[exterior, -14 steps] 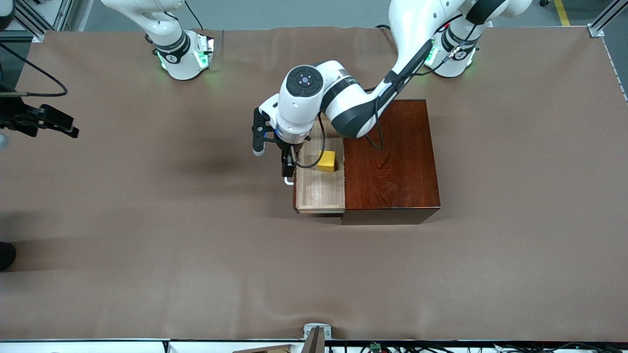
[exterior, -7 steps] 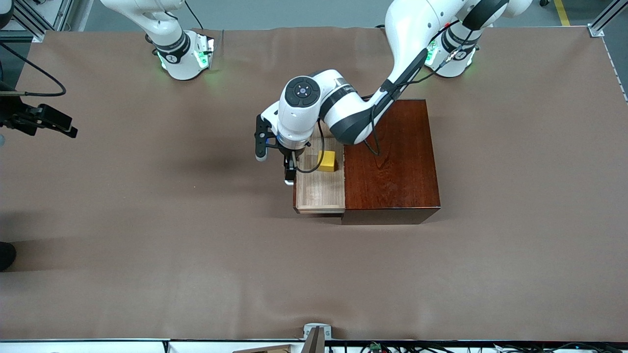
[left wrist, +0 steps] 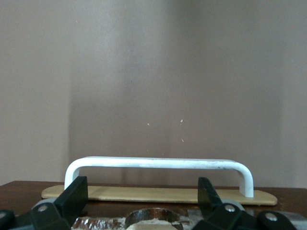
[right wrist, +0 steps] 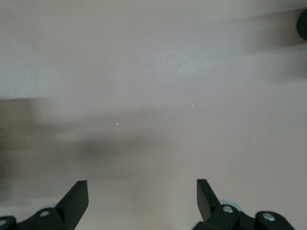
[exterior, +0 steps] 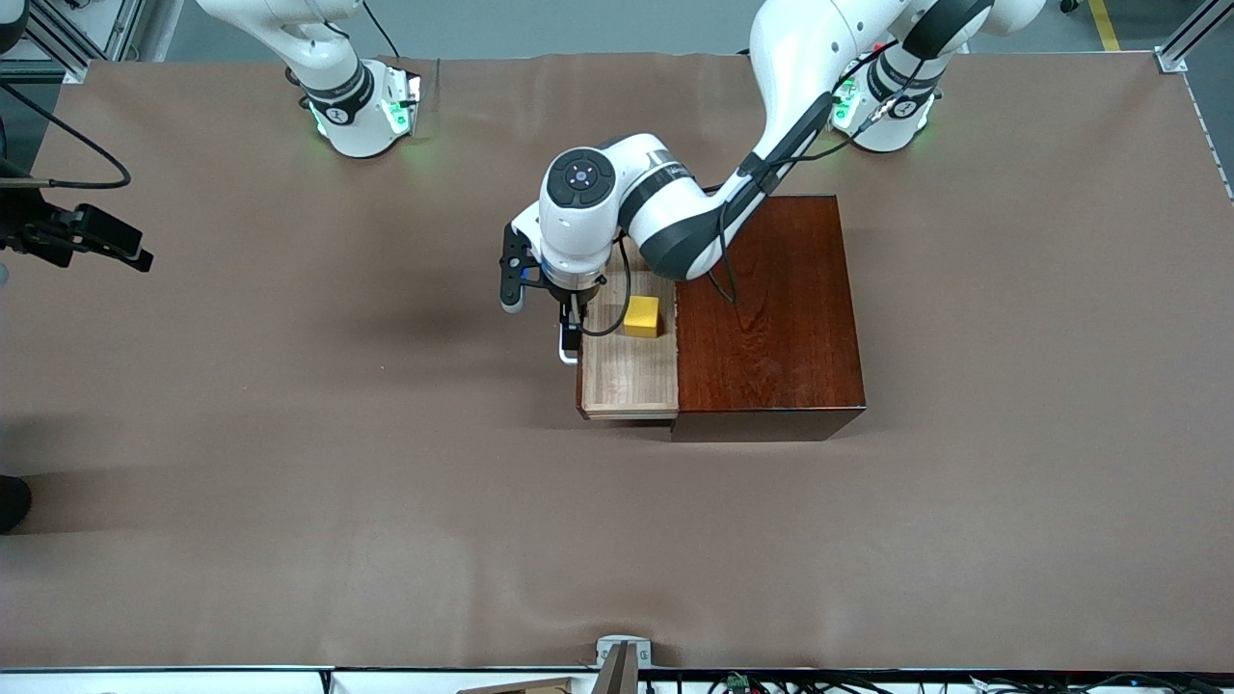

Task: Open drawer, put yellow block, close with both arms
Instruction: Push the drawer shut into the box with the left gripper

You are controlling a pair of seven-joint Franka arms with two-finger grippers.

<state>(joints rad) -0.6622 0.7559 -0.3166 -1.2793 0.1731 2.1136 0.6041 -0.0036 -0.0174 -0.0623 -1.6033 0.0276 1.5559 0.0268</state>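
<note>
The drawer point(exterior: 627, 376) stands pulled out of the dark red-brown wooden box point(exterior: 771, 308) toward the right arm's end of the table. The yellow block point(exterior: 641, 316) lies in the tray close to the box. My left gripper point(exterior: 570, 335) points down over the drawer's front, open and empty. In the left wrist view its fingertips point(left wrist: 76, 191) stand apart just above the white bar handle point(left wrist: 158, 162). My right gripper point(exterior: 130, 253) waits high at the right arm's end of the table, open and empty in the right wrist view point(right wrist: 142, 194).
The brown table cloth point(exterior: 386, 501) covers the whole table. The arms' green-lit bases point(exterior: 362, 111) stand along the edge farthest from the front camera. A small metal bracket point(exterior: 622, 655) sits at the nearest edge.
My left wrist has shifted a little toward the drawer's handle end and the hand looks lower over the drawer's front. The block, the drawer and the right arm have not moved.
</note>
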